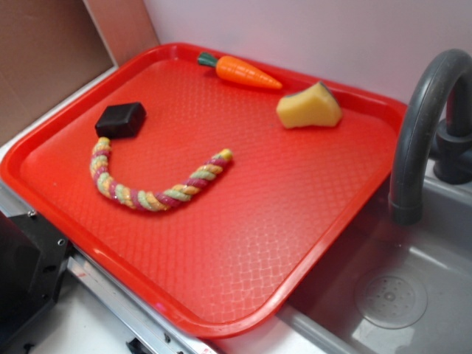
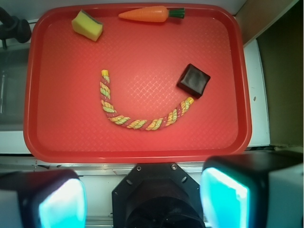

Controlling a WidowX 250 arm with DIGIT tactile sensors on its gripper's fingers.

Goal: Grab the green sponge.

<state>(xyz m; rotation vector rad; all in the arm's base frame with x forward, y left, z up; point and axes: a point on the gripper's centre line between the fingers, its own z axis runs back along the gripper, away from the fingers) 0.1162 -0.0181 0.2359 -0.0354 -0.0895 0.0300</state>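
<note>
The green sponge [image 2: 87, 25] lies in the red tray's [image 2: 142, 149] far corner beside the carrot [image 2: 150, 14]. Likely light, soft foam; pinch its 2 broad sides. The end effector [image 2: 142, 197] hangs released, well apart.

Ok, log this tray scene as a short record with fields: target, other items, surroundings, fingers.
target: green sponge, yellow foam with dark green layer, lying free near the tray's far edge
surface: red tray
nearest item: toy carrot, beside the sponge, apart from it
other items: black block touching one end of the curved rope
surroundings: grey faucet and sink beside the tray
fingers: spread apart, empty, short of the tray's near edge
</note>
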